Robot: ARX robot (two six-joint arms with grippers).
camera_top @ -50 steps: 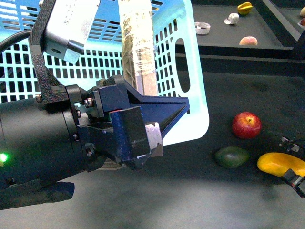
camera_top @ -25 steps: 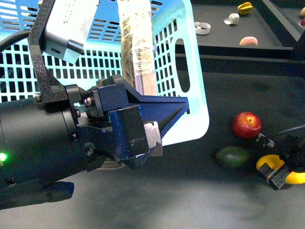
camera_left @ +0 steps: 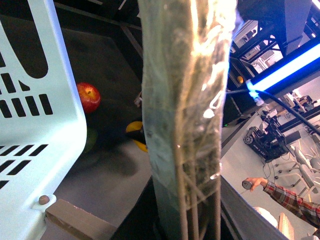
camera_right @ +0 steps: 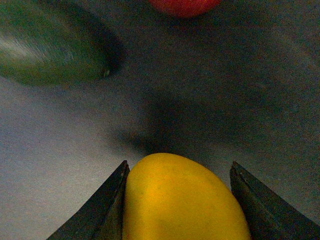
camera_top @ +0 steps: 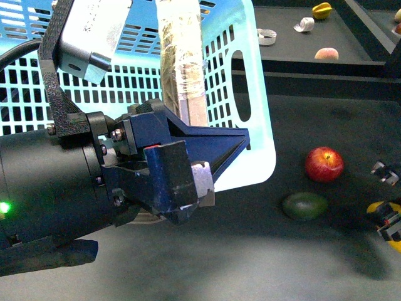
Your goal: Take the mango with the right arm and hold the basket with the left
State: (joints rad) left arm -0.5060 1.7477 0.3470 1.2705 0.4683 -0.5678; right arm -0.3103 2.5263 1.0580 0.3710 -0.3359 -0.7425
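Left arm [camera_top: 50,194]: bulky, black, green light lit, fills the near left of the front view. Left end effector [camera_top: 188,179] is closed on the handle [camera_top: 182,63] of the basket [camera_top: 250,94]. The tape-wrapped handle passes between the dark blue fingers, and a pale grey pad [camera_top: 202,179] presses against it. Basket is turquoise with slotted walls and covers the left half of the bench [camera_top: 250,263]. It sits tilted in the front view, its rounded corner toward bench centre.

Left wrist view: handle [camera_left: 185,115] runs straight through the frame, basket wall [camera_left: 35,125] alongside it. Past them are the apple [camera_left: 88,96] and a sliver of the mango [camera_left: 134,131].

Right of centre: red apple [camera_top: 324,164] on the bench. Dark green avocado [camera_top: 304,205] lies just beside it on the near side, apart from it.

Right edge: right end effector [camera_top: 387,200] is only partly in frame. Mango [camera_top: 378,207] shows as a small yellow patch at it, near the avocado.

Right wrist view: right end effector [camera_right: 179,167] has its fingers [camera_right: 100,215] spread wide, the mango [camera_right: 180,200] filling the gap and touching both sides; it is gripped. Avocado [camera_right: 50,50] and apple [camera_right: 185,5] lie beyond it, and a dark shadow sits on the bench just past the mango's tip.
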